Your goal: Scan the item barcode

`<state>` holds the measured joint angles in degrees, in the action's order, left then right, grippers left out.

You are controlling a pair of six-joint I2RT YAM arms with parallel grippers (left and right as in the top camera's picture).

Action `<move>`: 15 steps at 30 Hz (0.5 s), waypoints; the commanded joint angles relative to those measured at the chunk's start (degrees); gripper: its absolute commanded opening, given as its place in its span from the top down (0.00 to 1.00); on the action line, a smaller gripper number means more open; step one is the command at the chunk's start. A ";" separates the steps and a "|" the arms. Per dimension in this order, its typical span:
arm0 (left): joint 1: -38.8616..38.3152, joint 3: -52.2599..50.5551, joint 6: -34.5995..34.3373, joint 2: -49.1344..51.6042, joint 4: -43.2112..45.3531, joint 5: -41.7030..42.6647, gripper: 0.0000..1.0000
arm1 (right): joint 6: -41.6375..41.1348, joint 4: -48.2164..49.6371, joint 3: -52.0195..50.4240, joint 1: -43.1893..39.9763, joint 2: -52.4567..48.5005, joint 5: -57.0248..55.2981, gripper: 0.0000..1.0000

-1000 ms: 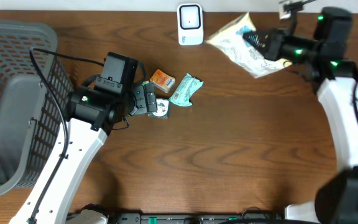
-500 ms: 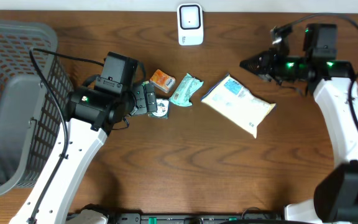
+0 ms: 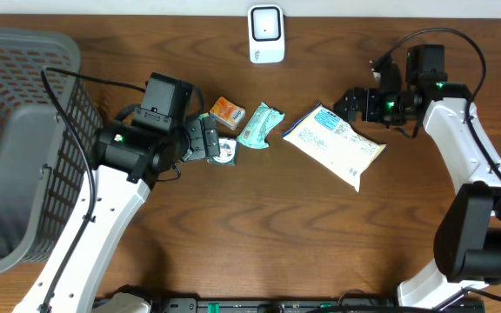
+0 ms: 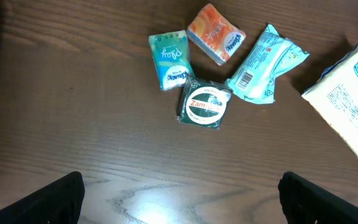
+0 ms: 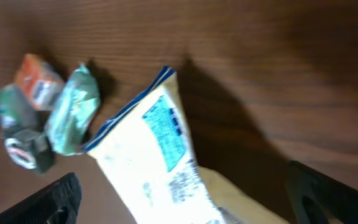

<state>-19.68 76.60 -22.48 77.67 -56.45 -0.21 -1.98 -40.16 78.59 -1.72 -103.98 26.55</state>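
Pouch, white with blue print, lay flat on the table, right of centre and slanted, with neither of my grippers holding it. Nearest me, my left arm rose from the front edge and leaned toward the middle. My left gripper had its fingers spread wide and empty, just short of a square dark green packet. Past that packet sat a green tissue packet, an orange packet and a teal wrapped packet, close together. My right arm ran up the right side, bent at the elbow and reached leftward. My right gripper hung near the pouch's far right corner, fingers wide apart with nothing clamped between them. It did not touch the pouch. A grey basket stood at far left. At the far edge stood the white scanner.
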 commanded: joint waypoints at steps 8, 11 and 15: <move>0.07 0.87 0.31 -0.20 -0.09 -0.70 0.02 | 10.71 -2.97 0.24 0.11 -9.84 0.50 0.01; 0.07 0.87 0.33 -0.20 -0.09 -0.70 0.02 | 13.14 -4.70 0.24 -0.04 -14.19 7.08 0.06; 0.07 0.87 0.33 -0.20 -0.09 -0.70 0.03 | 19.02 -7.87 0.24 -0.63 -17.99 18.71 0.24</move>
<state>-19.68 76.60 -22.48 77.67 -56.42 -0.23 11.38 -46.50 79.18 -2.09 -118.74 35.14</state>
